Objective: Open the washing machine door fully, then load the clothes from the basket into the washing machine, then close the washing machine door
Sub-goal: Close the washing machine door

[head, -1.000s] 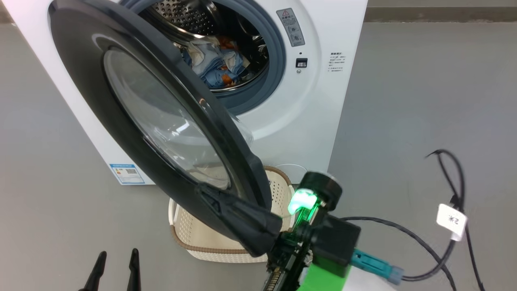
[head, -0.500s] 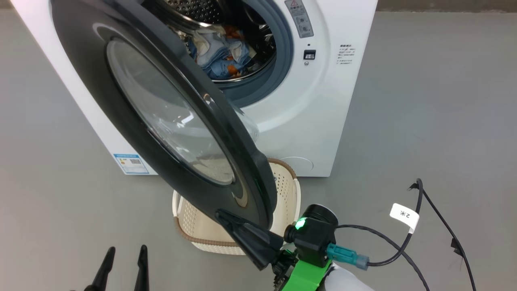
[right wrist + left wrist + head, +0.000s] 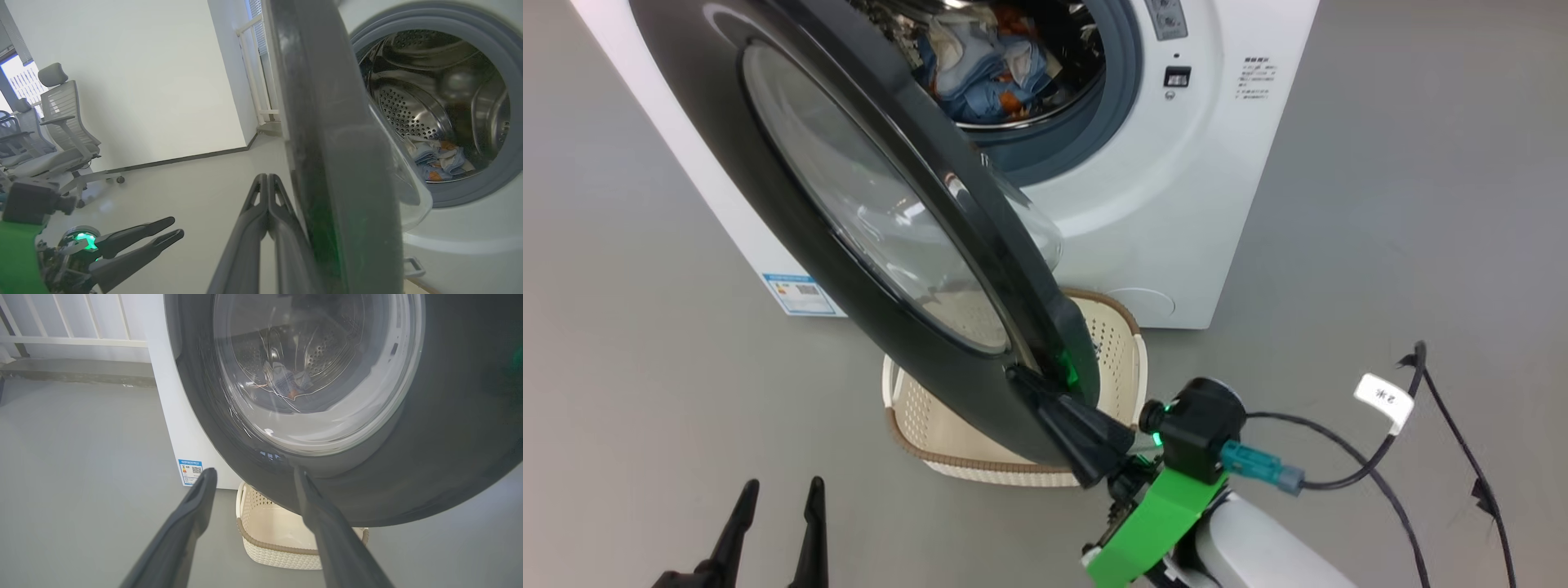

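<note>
Clothes (image 3: 988, 77) loaded in washing machine (image 3: 1176, 204), basket (image 3: 931, 408) looks empty; right claw (image 3: 267, 179), pinched together, against half-open door (image 3: 866, 212); left claw (image 3: 783, 486) wide.

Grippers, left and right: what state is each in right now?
Left gripper: open, holding nothing.
Right gripper: shut, fingers together, gripping nothing, lying against the outer face of the washing machine door.

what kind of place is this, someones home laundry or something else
Probably an office or lab-style test room, not a home laundry. The washing machine stands on a plain grey floor, mesh office chairs sit by a white wall, and a tagged cable hangs from the camera on my right arm.
</note>
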Robot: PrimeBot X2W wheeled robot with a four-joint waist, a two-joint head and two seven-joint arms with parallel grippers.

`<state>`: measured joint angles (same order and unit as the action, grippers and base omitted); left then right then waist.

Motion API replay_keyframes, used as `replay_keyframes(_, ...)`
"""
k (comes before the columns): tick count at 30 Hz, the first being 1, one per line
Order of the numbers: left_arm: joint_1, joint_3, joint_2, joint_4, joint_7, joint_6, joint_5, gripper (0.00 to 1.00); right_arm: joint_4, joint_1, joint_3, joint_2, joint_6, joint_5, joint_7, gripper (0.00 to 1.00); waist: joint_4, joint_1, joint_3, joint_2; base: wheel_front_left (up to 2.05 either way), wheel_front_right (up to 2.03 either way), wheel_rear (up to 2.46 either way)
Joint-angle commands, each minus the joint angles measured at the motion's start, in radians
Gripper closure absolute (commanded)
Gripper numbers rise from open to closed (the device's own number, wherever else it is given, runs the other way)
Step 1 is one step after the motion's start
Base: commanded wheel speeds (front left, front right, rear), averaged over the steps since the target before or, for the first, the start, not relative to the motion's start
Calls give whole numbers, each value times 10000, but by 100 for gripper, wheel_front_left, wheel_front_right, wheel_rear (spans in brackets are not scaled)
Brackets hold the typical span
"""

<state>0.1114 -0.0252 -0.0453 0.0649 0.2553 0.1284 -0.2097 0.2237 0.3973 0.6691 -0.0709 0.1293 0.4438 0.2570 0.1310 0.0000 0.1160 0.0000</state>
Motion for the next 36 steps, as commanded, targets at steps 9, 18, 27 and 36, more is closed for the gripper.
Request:
replay_keyframes(9,-629,371,-49,-367,65,23,114,0,-240,601,-661,206,14,56,48,100,123,0,643,0,0,0,0)
replay_keyframes(18,-721,465,-49,-441,65,23,20,0,-222,877,-1267,206,14,-81,48,100,129,0,944,0,0,0,0)
replay_keyframes(27,-1038,374,-49,-603,65,23,-182,0,-221,1462,-2037,206,14,-400,48,100,193,0,1648,0,0,0,0)
replay_keyframes(36,-1470,432,-49,-843,65,23,-137,0,-321,2592,-2665,206,14,-862,48,100,104,0,2733,0,0,0,0)
